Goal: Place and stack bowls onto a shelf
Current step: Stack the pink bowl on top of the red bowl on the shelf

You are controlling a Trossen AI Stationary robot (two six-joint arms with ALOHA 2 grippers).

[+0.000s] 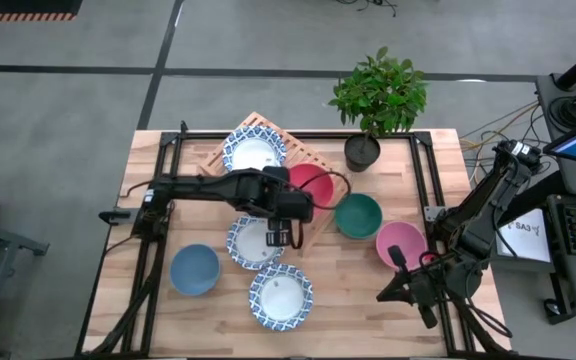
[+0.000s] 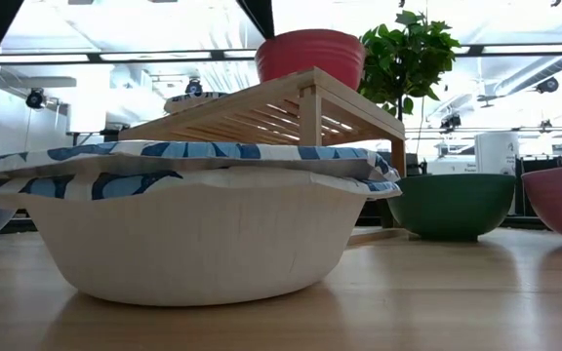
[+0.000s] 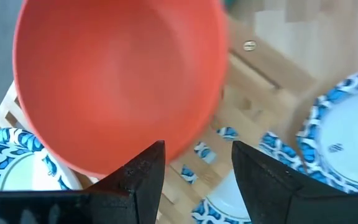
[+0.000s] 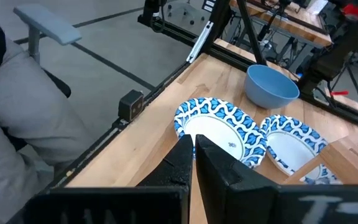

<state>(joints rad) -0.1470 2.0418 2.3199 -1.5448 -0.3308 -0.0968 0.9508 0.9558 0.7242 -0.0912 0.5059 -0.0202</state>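
The wooden shelf (image 1: 293, 150) stands slantwise at the table's far middle. A white-and-blue bowl (image 1: 253, 152) and the red bowl (image 1: 315, 184) rest on its slats; the red bowl (image 2: 310, 54) sits upright on the top. My left gripper (image 1: 286, 232) hangs open just off the red bowl's (image 3: 117, 81) rim, above a second patterned bowl (image 1: 255, 243). A third patterned bowl (image 1: 280, 297), the blue bowl (image 1: 195, 270), green bowl (image 1: 358, 215) and pink bowl (image 1: 400, 245) stand on the table. My right gripper (image 4: 194, 149) waits shut at the near right.
A potted plant (image 1: 376, 100) stands in a dark pot at the shelf's right end. The black metal frame (image 1: 428, 190) runs along the table's sides. Bare wood (image 1: 358, 310) lies between the near patterned bowl and my right arm. A grey chair (image 4: 42, 28) stands beyond the table's edge.
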